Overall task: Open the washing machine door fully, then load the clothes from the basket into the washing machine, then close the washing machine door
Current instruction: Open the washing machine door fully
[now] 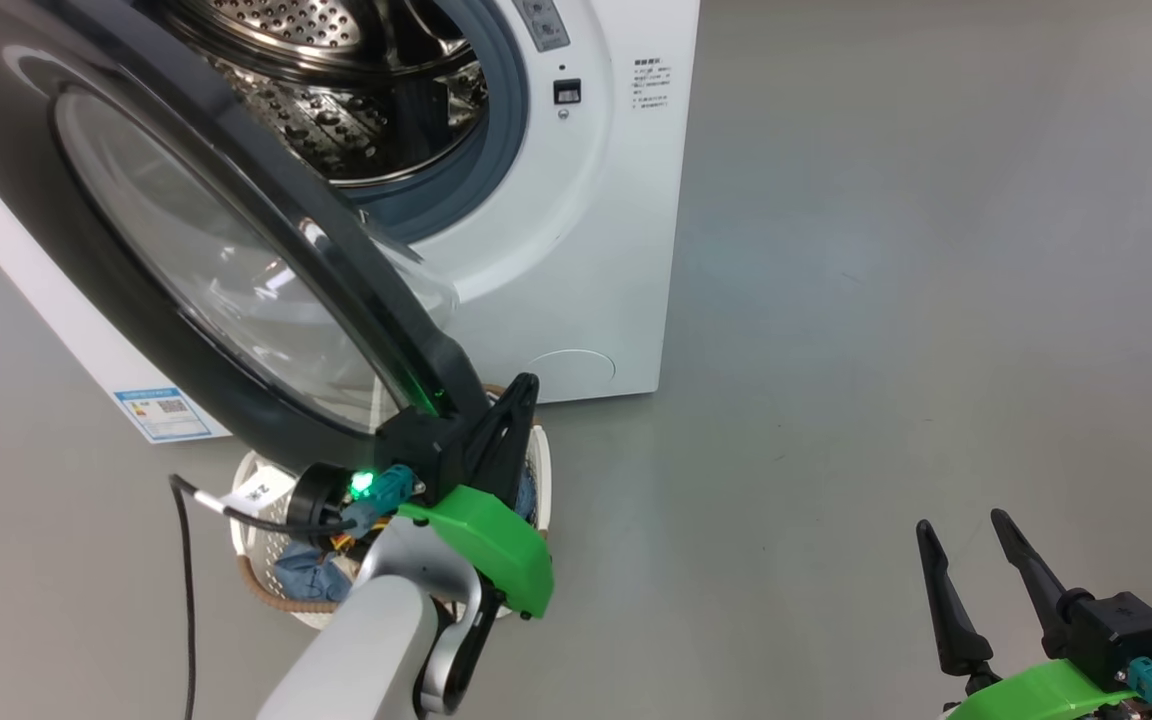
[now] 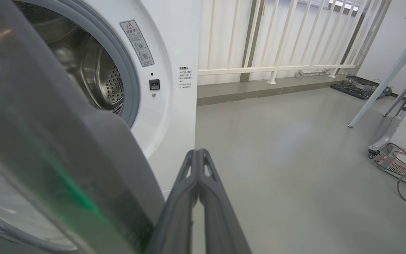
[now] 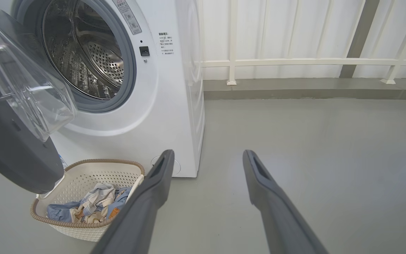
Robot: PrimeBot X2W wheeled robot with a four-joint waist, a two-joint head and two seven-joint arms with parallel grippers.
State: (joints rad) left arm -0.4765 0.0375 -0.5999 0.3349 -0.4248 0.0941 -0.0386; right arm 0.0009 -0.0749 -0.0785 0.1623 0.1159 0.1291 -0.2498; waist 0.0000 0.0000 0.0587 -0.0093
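The washing machine [image 1: 576, 250] fills the upper left of the head view, and its door [image 1: 186, 260] stands swung out, the black ring and clear glass bowl slanting from the top left down to the lower middle. Behind it the steel drum [image 1: 336, 120] shows. The left gripper [image 1: 524, 388] sits at the lower middle of that view, right at the door's bottom edge. Its jaws are pressed together with nothing between them. I cannot tell whether they touch the ring.

The right gripper [image 1: 958, 522] hangs at the lower right over the grey floor [image 1: 886, 300], jaws spread and empty, well apart from the machine.

In the right wrist view the basket [image 3: 93, 174] stands on the floor at the lower left, just before the machine and under the door. The clothes [image 3: 90, 204], blue and cream, lie bundled inside it. A white railing [image 3: 294, 62] runs along the top.
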